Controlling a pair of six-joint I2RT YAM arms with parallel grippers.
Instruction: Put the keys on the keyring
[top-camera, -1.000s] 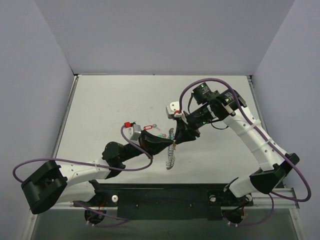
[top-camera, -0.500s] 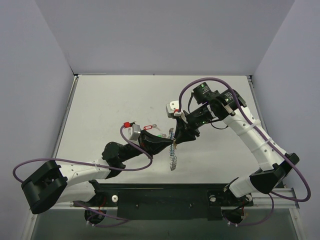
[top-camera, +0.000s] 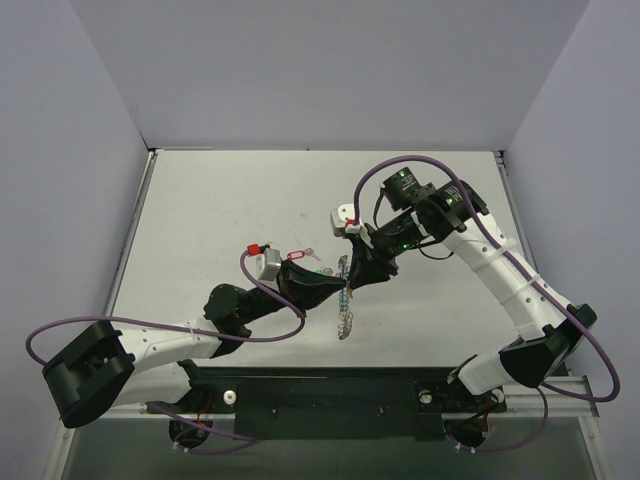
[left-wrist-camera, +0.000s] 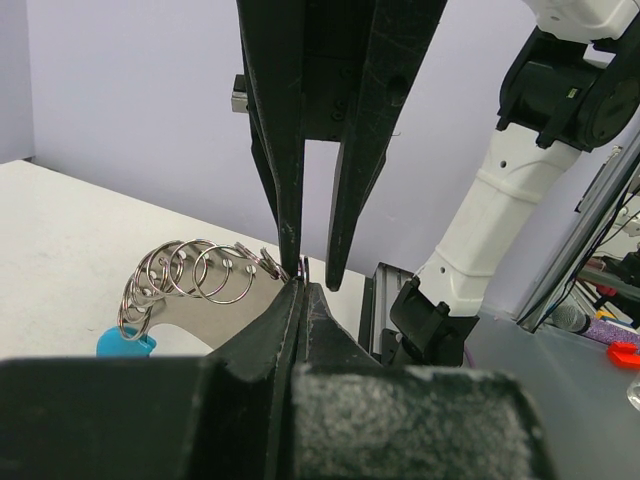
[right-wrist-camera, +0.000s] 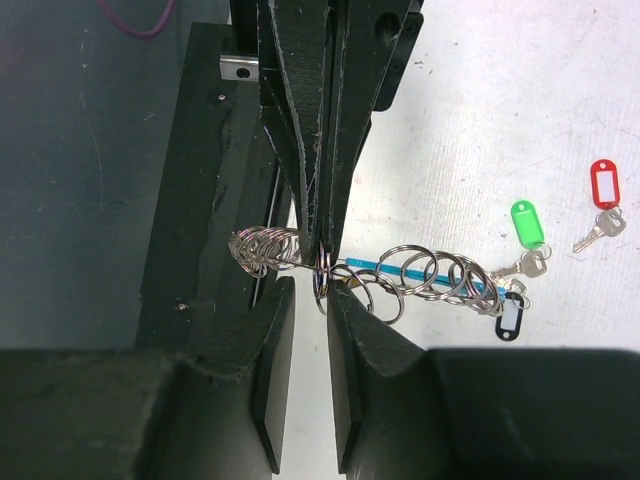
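The keyring (right-wrist-camera: 400, 275) is a long loose coil of thin, shiny wire loops with a bright blue plastic piece (left-wrist-camera: 125, 343) at one part. It is held above the middle of the desk (top-camera: 220, 200), between the two arms, and in the top view it runs roughly from far to near.

The left gripper (left-wrist-camera: 302, 290) has its black, rough-looking fingers (left-wrist-camera: 270, 330) fully closed, and their tips pinch one wire loop of the keyring. The right gripper (right-wrist-camera: 312, 290) meets it from the opposite side. Its fingers (right-wrist-camera: 270, 340) are only a little apart, with one loop of the coil standing in the narrow slot. A thin gap shows beside this loop, so the loop does not look clamped.

On the pale, matte desk lie small silver keys with oblong plastic tags. The green-tagged key (right-wrist-camera: 527, 225) is just beside the far end of the coil. The black tag (right-wrist-camera: 510, 321) is at the same end, touching or almost touching the last loops; I cannot tell if it is threaded on. The red-tagged key (right-wrist-camera: 603, 186) lies apart from the coil, further out on the desk.

The near part of the coil hangs close to the black base plate (top-camera: 330, 395) at the near edge of the desk. The far half and the left side of the desk are open surface, bordered by plain grey walls.
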